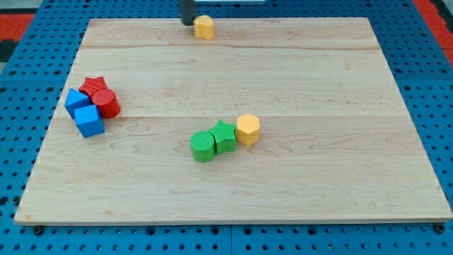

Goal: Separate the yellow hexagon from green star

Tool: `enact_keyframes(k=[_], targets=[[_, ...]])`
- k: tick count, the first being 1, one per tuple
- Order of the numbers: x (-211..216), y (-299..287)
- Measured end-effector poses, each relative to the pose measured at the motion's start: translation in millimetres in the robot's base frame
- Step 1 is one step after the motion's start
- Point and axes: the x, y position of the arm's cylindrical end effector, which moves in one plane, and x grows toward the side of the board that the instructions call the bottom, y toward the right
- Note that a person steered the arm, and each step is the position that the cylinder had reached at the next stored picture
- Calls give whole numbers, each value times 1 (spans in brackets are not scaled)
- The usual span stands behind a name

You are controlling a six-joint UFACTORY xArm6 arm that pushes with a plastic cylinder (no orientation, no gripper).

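Ribbed yellow hexagon [248, 129] touches green star [224, 136] at its 3 o'clock; green cylinder [202, 146] touches the star at 8. My tip [187, 23] has no pincer and stands at 12, beside a small yellow block [204, 27].

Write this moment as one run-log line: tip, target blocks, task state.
my tip: view's top, beside yellow block | yellow hexagon: touching green star | task: not yet separated

Green cylinder [203, 146] mid-board, red star [93, 86], red cylinder [107, 103], two blue blocks [76, 100] [89, 120] clustered left, yellow block [204, 27] top edge
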Motion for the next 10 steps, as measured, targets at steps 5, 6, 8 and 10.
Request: enact_keyframes(k=[5,6,8,10], targets=[[305,154],[313,67],[231,60],[302,72]])
